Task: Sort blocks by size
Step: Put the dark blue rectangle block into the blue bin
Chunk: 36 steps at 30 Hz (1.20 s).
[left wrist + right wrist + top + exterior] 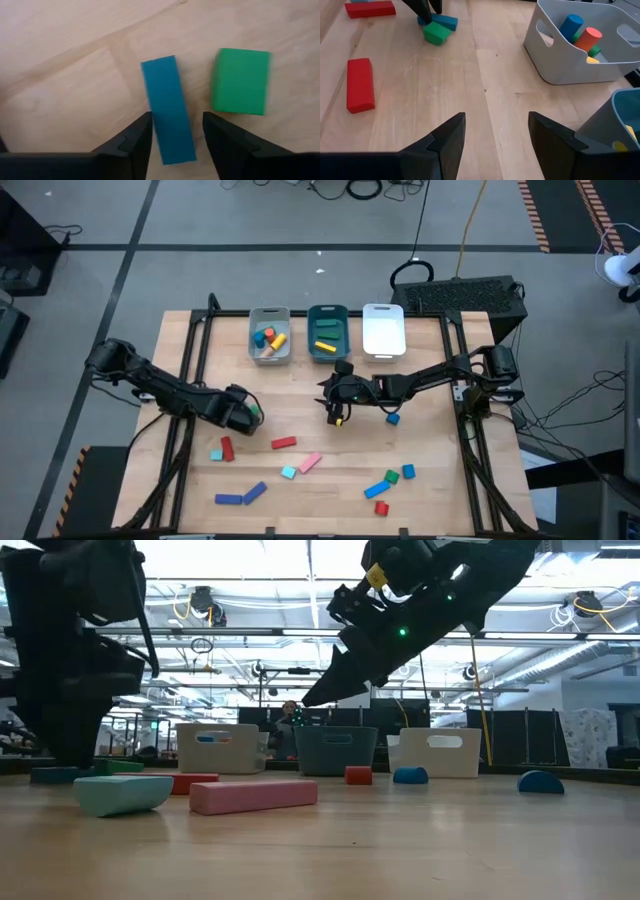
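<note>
At the left of the bench [430,490], the left pincer [175,137] hung low with its fingers apart, straddling one end of a blue bar [167,107]; a green block [240,80] lay just beside it. Both looked like light, stiff painted wood, probably a bit slick, so gripping the bar's long flat sides seemed safest. The right pincer [495,132], also spread and empty, hovered mid-frame near the dark teal tray [540,55].
</note>
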### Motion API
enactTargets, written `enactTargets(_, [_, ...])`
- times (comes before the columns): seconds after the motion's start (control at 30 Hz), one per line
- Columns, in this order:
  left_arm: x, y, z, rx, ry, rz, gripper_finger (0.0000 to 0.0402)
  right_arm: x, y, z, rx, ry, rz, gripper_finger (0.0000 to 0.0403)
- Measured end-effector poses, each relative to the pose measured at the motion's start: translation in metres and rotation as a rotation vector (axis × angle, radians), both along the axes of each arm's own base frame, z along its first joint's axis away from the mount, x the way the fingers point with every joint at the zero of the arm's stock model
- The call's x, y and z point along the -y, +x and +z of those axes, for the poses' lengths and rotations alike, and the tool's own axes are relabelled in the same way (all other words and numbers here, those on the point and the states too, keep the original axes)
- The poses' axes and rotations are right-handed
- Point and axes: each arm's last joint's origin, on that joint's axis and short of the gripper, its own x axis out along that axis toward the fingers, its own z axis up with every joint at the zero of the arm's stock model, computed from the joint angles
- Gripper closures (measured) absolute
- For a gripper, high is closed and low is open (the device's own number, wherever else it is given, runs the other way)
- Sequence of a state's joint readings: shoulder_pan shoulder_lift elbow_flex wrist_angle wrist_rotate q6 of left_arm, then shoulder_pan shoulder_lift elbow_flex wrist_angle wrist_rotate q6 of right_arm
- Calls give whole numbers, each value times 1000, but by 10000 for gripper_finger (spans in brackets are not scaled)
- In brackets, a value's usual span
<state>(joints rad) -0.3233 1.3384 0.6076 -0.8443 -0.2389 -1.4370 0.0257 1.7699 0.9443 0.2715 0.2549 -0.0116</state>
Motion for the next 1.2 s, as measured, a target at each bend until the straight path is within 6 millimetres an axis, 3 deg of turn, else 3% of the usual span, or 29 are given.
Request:
enactTargets(0.2, [-3,-10,-10,-39,-9,42,168,0,0,-1,-9,0,0,202])
enactTargets(0.33, [-3,-11,-12,-37,-1,29,164,0,-1,-1,-10,0,0,202])
enactTargets(0.47, [-2,-6,-12,-1,3,-45,202,0,-1,-1,-10,0,0,202])
enactTargets(0.63, [-1,-2,-12,40,12,-84,292,0,-1,-1,-11,0,0,202])
enactTargets(0.77, [-2,0,-11,41,21,-106,302,-1,-2,-3,-26,23,-12,202])
enactTargets(1.0, [-7,27,19,103,104,-258,302,-9,-6,-8,-70,107,-48,202])
enactTargets(1.2, [-29,55,55,156,214,-383,302,-28,-11,-13,-125,174,-55,202])
